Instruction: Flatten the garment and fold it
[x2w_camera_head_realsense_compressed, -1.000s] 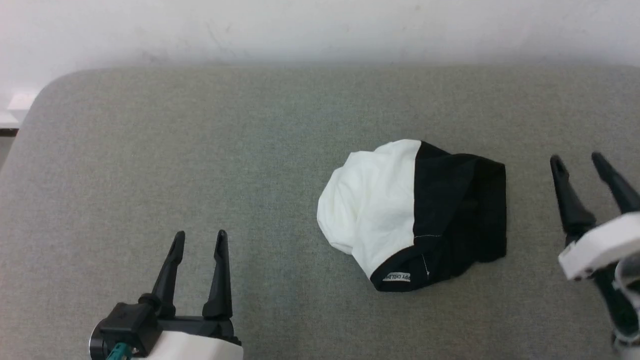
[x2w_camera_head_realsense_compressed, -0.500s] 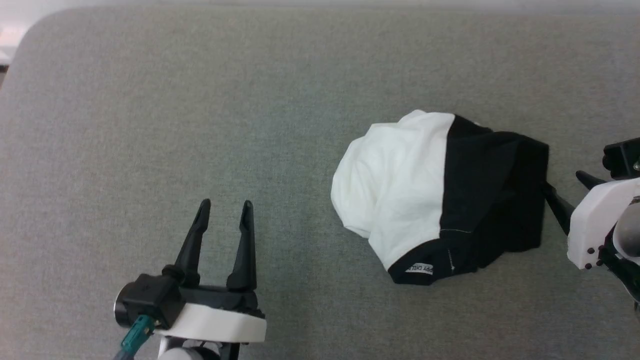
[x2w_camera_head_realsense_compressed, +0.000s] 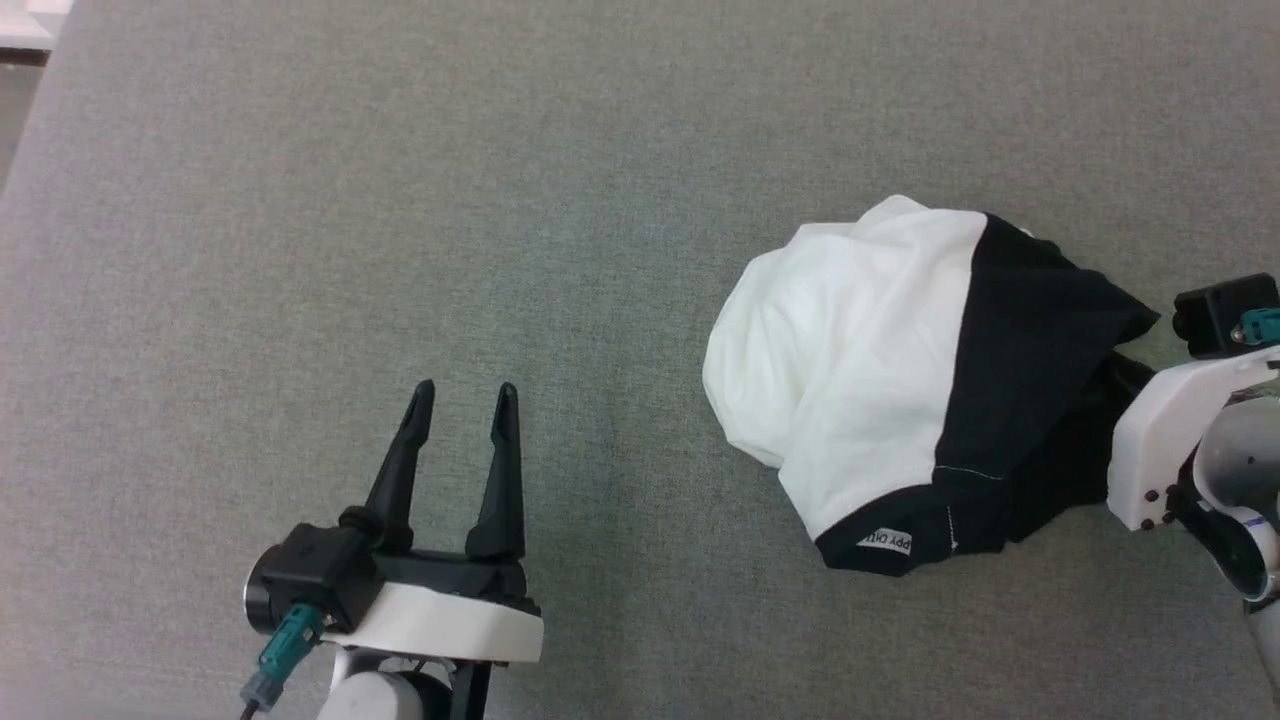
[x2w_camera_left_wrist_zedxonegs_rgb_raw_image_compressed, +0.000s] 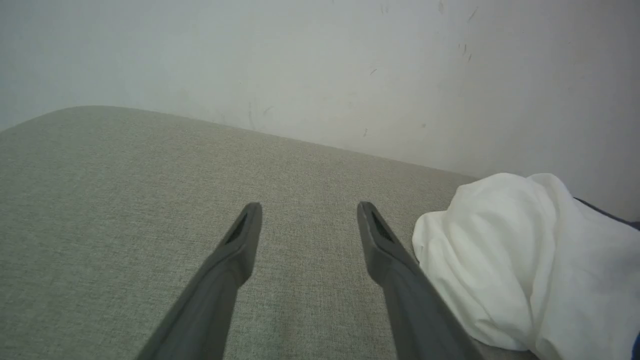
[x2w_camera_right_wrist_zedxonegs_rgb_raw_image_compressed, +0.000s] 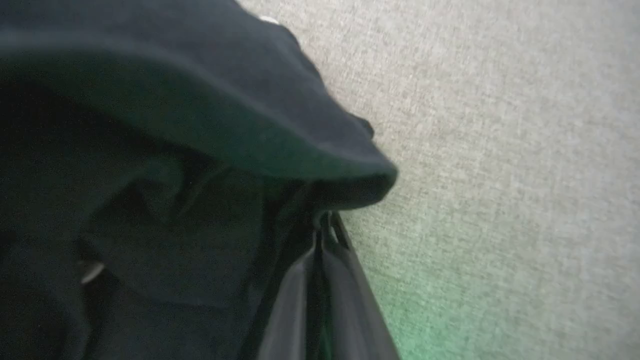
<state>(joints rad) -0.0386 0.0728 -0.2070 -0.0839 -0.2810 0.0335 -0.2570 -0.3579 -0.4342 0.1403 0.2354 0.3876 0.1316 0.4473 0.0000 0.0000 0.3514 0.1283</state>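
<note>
The garment (x2w_camera_head_realsense_compressed: 860, 340) lies bunched on the grey cloth surface at the right, its white body to the left and a black sleeve (x2w_camera_head_realsense_compressed: 1030, 340) to the right. A small label sits at its black near edge. My right gripper (x2w_camera_right_wrist_zedxonegs_rgb_raw_image_compressed: 324, 227) is shut on the black cloth at the garment's right edge, where the fabric (x2w_camera_right_wrist_zedxonegs_rgb_raw_image_compressed: 200, 100) rises into a fold over the fingers. Its white wrist housing (x2w_camera_head_realsense_compressed: 1160, 440) sits just right of the sleeve. My left gripper (x2w_camera_head_realsense_compressed: 466, 392) stands open at the lower left, well apart from the garment's white bulge (x2w_camera_left_wrist_zedxonegs_rgb_raw_image_compressed: 510, 250). The chest print is hidden.
The grey padded surface (x2w_camera_head_realsense_compressed: 400, 200) stretches wide to the left and behind the garment. Its rounded far left corner (x2w_camera_head_realsense_compressed: 30, 90) ends near a pale wall (x2w_camera_left_wrist_zedxonegs_rgb_raw_image_compressed: 320, 65). A teal cable plug (x2w_camera_head_realsense_compressed: 285, 645) hangs off my left wrist.
The head camera has tilted down and the wall has left its view. My right gripper moved in to the garment's right edge and shut on the black sleeve.
</note>
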